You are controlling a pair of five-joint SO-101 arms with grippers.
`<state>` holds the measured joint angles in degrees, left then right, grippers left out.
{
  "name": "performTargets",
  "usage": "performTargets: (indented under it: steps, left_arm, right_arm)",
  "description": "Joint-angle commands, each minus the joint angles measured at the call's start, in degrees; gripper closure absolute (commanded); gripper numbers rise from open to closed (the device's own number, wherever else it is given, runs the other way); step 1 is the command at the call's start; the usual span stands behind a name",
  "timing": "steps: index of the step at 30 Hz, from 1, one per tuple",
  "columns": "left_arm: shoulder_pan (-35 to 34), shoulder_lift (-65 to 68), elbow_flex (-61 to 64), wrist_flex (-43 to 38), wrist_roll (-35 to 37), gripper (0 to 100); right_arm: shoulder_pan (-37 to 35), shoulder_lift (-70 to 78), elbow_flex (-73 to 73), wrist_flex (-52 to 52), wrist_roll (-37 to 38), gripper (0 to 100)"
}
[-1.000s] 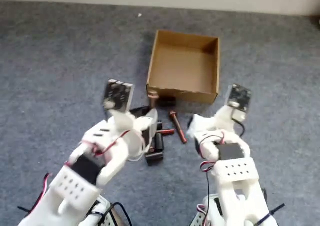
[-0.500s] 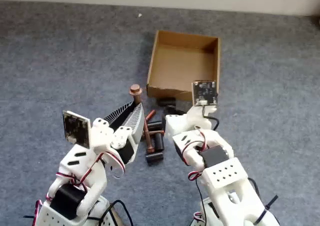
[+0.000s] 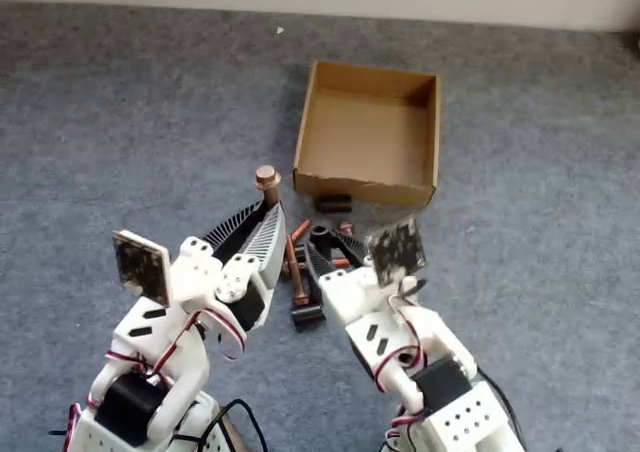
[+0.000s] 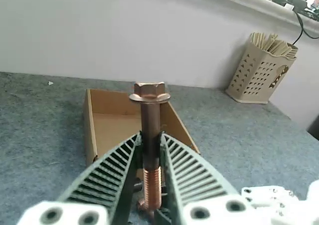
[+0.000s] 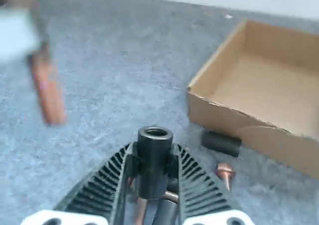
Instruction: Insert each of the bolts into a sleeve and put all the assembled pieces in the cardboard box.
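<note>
The bolt is coppery metal, the sleeve matt black, the box cardboard.

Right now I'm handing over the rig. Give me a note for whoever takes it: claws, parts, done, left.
Left claw: shut on a bolt, upright, head up.
Right claw: shut on a black sleeve, bore up.
Cardboard box: empty.
Spare parts, both bolts and sleeves, lie in front of the box; a loose sleeve lies by its front wall.
Done: nothing assembled or boxed.
Left: mate the held pair, box it, then repeat for the rest.
</note>
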<state>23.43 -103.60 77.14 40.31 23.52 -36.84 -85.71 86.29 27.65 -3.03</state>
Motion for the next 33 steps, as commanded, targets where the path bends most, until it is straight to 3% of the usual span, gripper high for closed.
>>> performTargets:
  steps: [1, 6, 11, 16, 26, 33]
  left_arm:
    - [0.04, -0.92, -6.20, -0.26, -0.26, 99]
    - [1.10, -0.75, -6.29, -0.18, -0.26, 99]
    - [6.46, -0.75, -6.20, -0.18, -0.26, 99]
    - [7.16, -0.75, -6.81, -0.70, -0.35, 99]
    - [4.35, -0.66, -5.67, -8.62, -0.53, 99]
    - [3.30, -0.66, 3.91, -18.55, -0.70, 99]
  right_arm:
    - [-1.80, -9.10, 6.64, -8.66, 8.09, 99.5]
    - [-3.74, -18.77, 18.07, -13.23, 15.91, 99.5]
    - [-3.91, -18.86, 17.10, -12.97, 16.00, 99.5]
    - [-3.91, -18.86, 17.10, -12.79, 16.00, 99.5]
    - [-5.49, -18.86, 17.01, -9.80, 16.00, 99.5]
    - [-5.32, -18.86, 16.75, -10.07, 16.00, 99.5]
